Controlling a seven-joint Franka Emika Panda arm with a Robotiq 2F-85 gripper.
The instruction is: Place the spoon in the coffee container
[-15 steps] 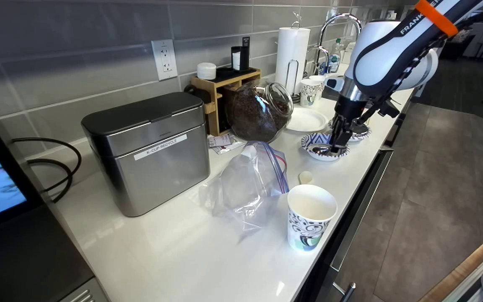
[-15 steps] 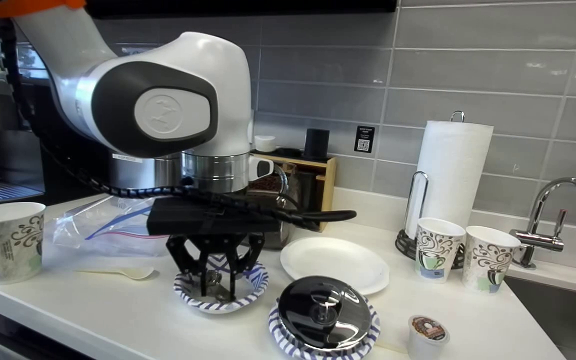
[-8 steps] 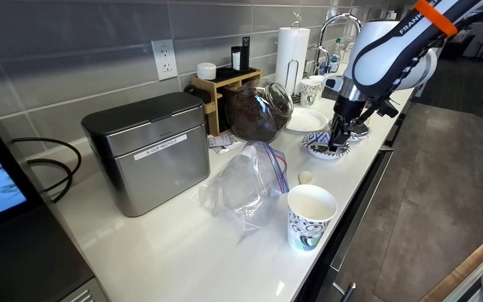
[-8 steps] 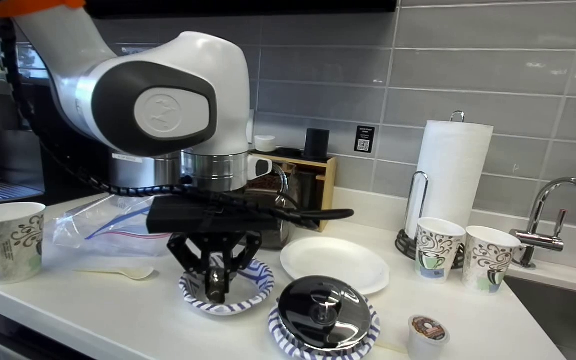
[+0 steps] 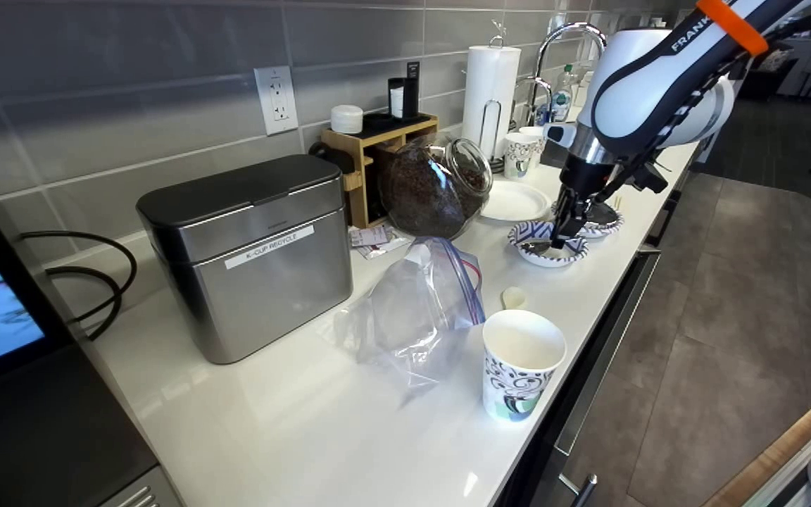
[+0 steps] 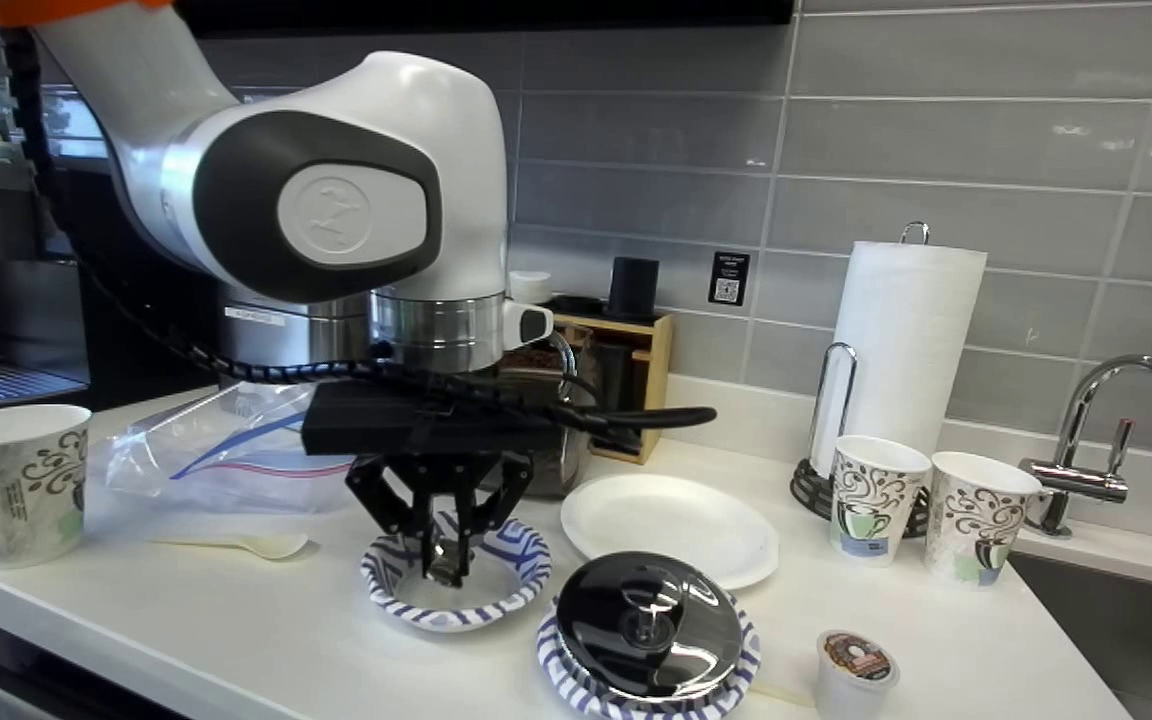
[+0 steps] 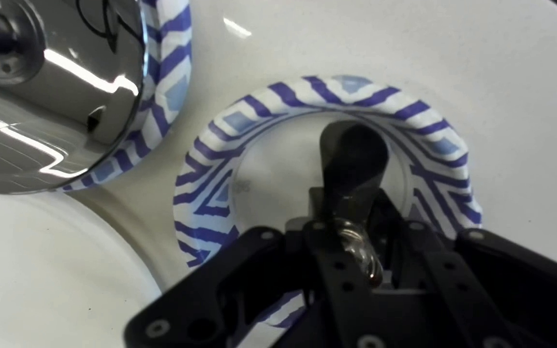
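The hand is clamped on a metal spoon in or just above a blue-and-white paper bowl, near a polished lid resting on a similar bowl, while the glass coffee jar sits beside a wooden organizer on the counter.

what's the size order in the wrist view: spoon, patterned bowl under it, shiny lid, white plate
Going by visible parts:
1. Patterned bowl
2. Shiny lid and white plate: both cut off at the edge, order unsure
3. Spoon
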